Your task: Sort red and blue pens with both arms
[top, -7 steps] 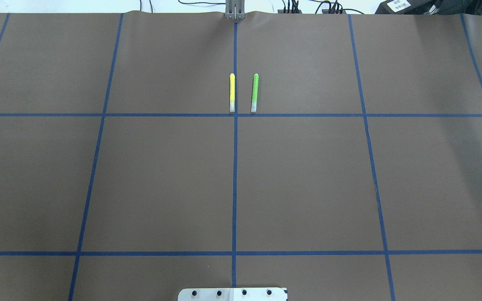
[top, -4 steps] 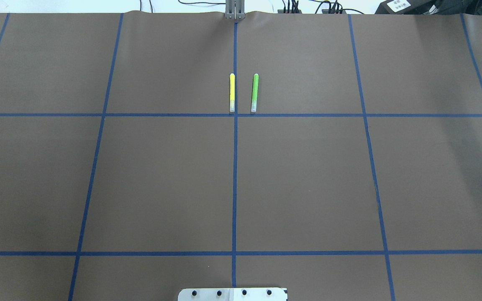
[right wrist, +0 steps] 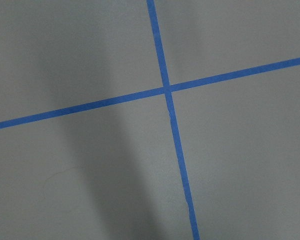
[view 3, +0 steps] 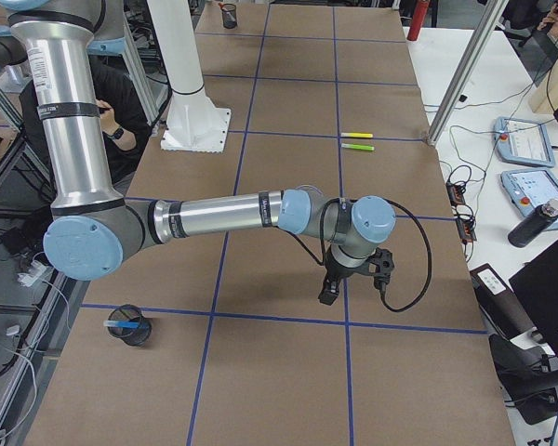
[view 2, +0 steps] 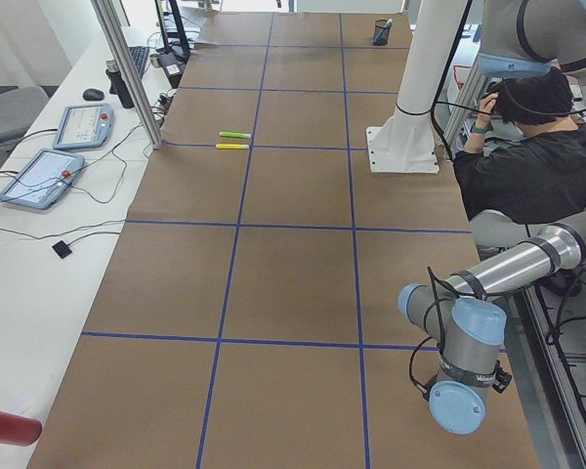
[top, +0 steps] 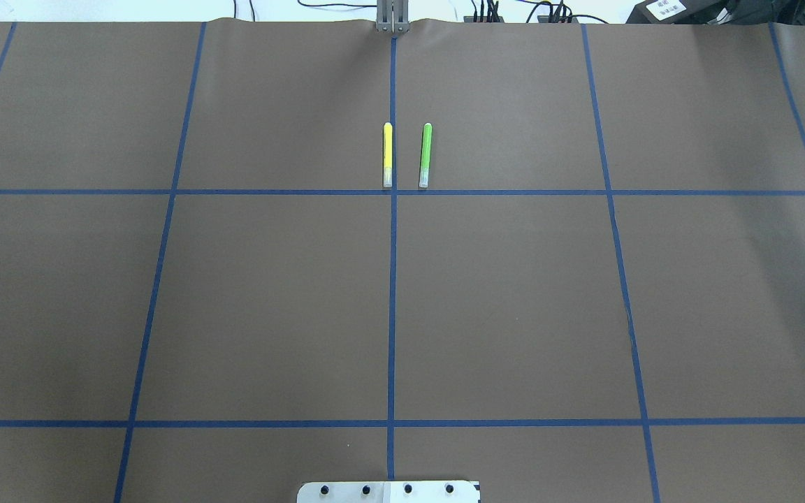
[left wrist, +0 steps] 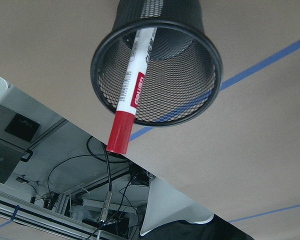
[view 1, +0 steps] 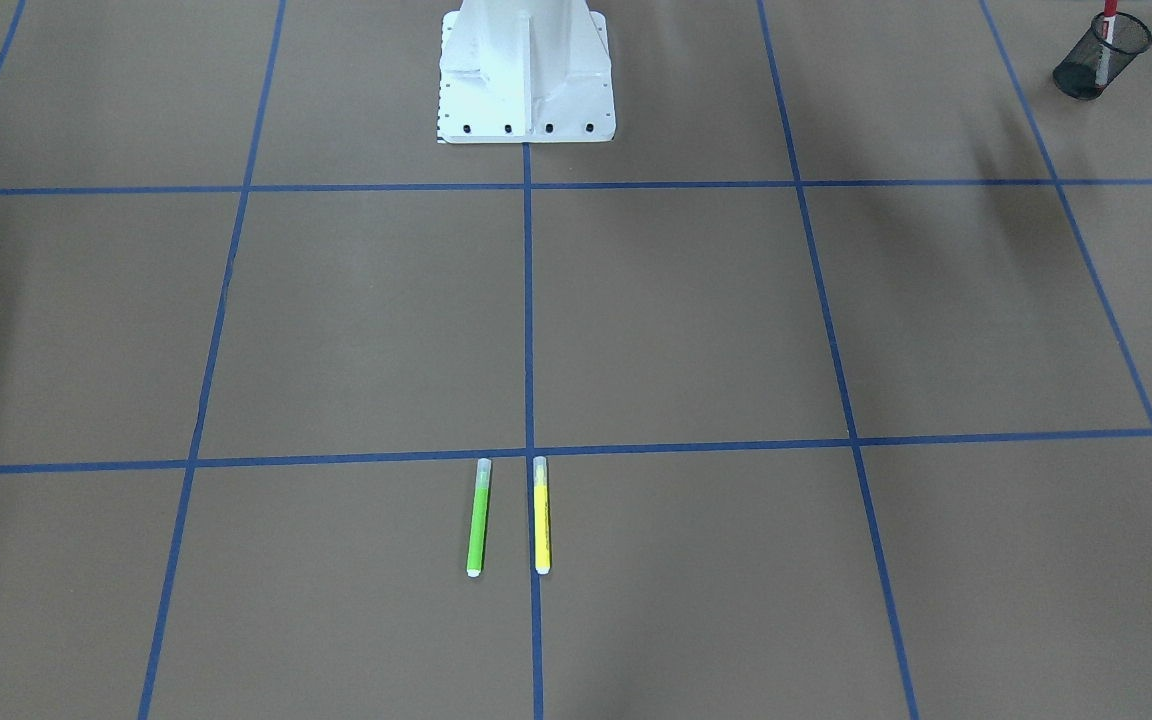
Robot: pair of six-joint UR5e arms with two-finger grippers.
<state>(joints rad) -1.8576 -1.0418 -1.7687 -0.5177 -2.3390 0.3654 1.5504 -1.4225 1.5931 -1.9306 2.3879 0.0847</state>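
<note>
Nothing is seen to have moved on the worktop [top: 514, 314] since a second ago. The yellow pen [top: 388, 155] and the green pen [top: 425, 155] are found in the same spots, side by side at the middle line.

The red marker [left wrist: 135, 85] is seen from the left wrist. It is leaned inside a black mesh cup [left wrist: 219, 70], with its red cap poked out over the rim. The blue pen [view 3: 119, 323] is laid inside a second mesh cup [view 3: 135, 336] at the far end of the worktop, near the right arm [view 3: 223, 216]. So the sorting is judged to be done, or very nearly done.

Both pens are thought to be light, thin and stiff, with smooth sides that could slip or roll. If one had to be picked up again, the part stuck out above the rim would best be held. The cups look light too, and could be tipped by a bump.

The right fingers [view 3: 327, 295] are held well above bare worktop, apart from the blue pen's cup. Nothing is seen in them, and they are wide open. The left fingers are partly hidden behind the wrist of the left arm [view 2: 508, 269], but they are wide open too.

The yellow and green pens are kept well apart from both cups. A person [view 2: 537, 166] is seated behind the robot's white post.
</note>
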